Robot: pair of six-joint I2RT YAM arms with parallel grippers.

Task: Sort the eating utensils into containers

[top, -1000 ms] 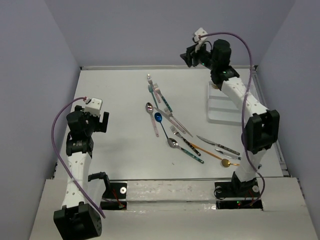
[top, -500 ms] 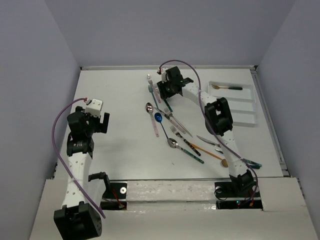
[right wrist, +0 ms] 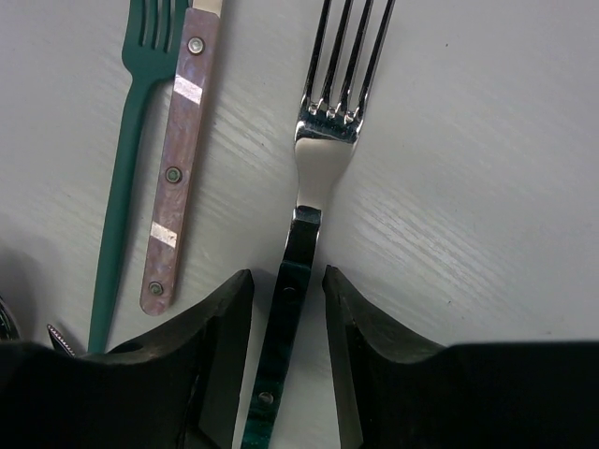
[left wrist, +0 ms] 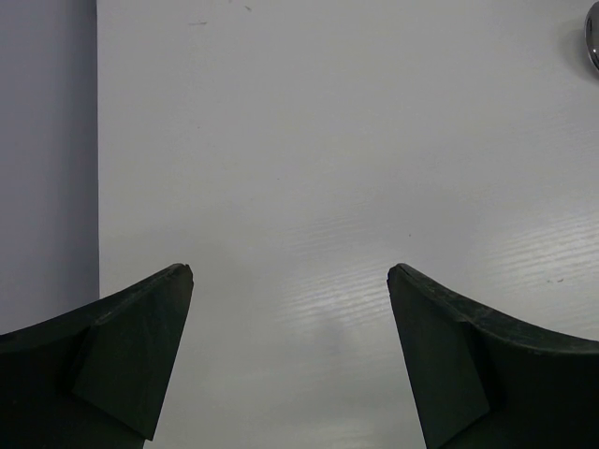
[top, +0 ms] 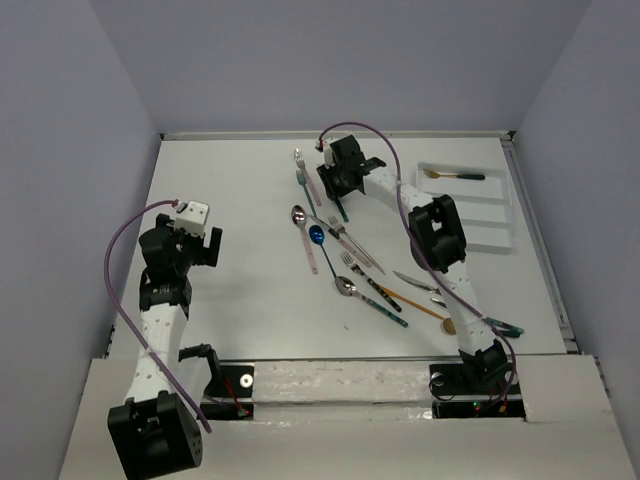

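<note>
Between right tool (right wrist: 286, 281) fingers, teal-handled fork (right wrist: 318, 159) lengthwise (tines away)

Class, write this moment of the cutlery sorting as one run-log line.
phase: pre-grasp | right end effector: open, astride teal-handled fork | left end effector: open, over table | tray: one utensil inside

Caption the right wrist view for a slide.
Right fingers straddle the dark handle of a silver fork; pink handle and teal fork lie beside it.

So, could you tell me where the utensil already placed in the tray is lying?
In the top view, the gold-headed utensil lies in the farthest compartment of the white tray, at the far right of the table.
</note>
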